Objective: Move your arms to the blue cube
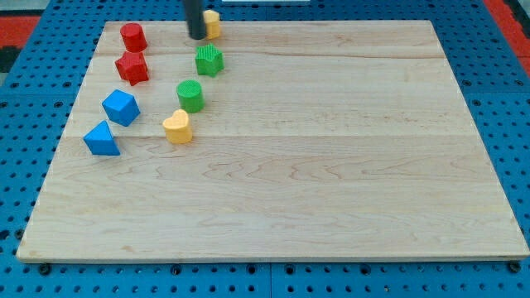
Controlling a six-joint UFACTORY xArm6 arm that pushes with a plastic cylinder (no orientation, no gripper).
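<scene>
You see the wooden table [331, 165] carrying a red cylinder [133, 37], red star [132, 68], blue cube [121, 108], blue triangular block [102, 139], green star [209, 60], green cylinder [190, 96], yellow heart [177, 127] and another yellow block [213, 24], all at the view's upper left.

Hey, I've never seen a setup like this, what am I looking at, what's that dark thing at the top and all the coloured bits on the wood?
This is one camera picture, looking down at a slant on a wooden board lying on a blue pegboard. The dark thing is a robot arm's straight rod; it holds nothing and only pushes. My tip is near the view's top, right beside a yellow block. Small blocks lie at the view's left: a red cylinder, a red star-like block, a green star-like block, a green cylinder, a yellow heart, the blue cube and a blue wedge-like block. The tip is well above and to the right of the blue cube.
</scene>
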